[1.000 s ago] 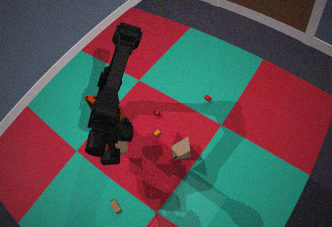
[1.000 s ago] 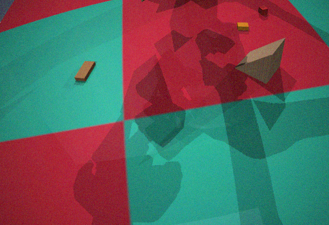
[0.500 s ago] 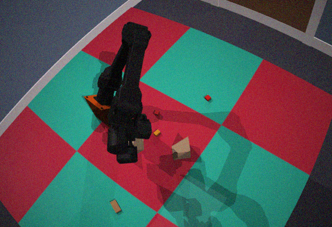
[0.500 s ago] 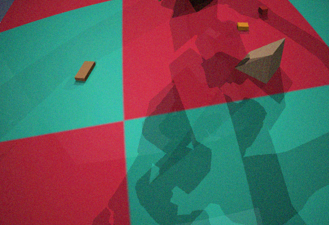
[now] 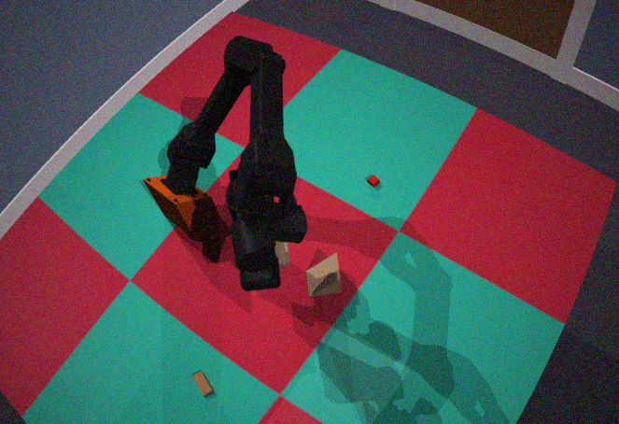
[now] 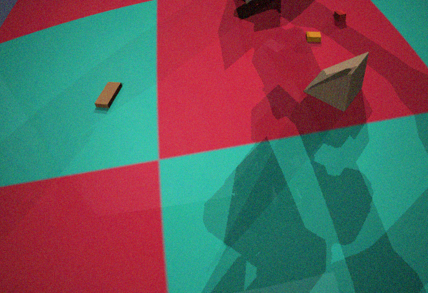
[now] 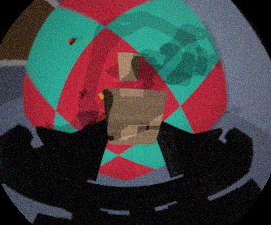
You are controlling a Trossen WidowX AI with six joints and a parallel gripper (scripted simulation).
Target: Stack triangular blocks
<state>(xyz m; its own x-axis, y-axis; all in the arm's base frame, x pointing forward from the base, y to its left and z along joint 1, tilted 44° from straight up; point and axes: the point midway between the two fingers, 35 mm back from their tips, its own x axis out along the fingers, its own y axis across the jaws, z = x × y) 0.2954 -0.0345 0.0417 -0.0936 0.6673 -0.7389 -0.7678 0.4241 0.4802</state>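
One tan triangular block rests on the red square of the table, a slope and a sharp upper edge showing, partly in shadow. My gripper is shut on the other tan triangular block, which fills the space between the fingers. In the top view this held block shows only in part beside the dark wrist, to the left of the resting block. The two blocks are apart. The fingertips are hidden in the top view, and the held block shows only in part at the top edge of the exterior view.
A yellow block and a dark red piece lie near the resting block. A red piece lies on a green square. A brown block lies on another green square.
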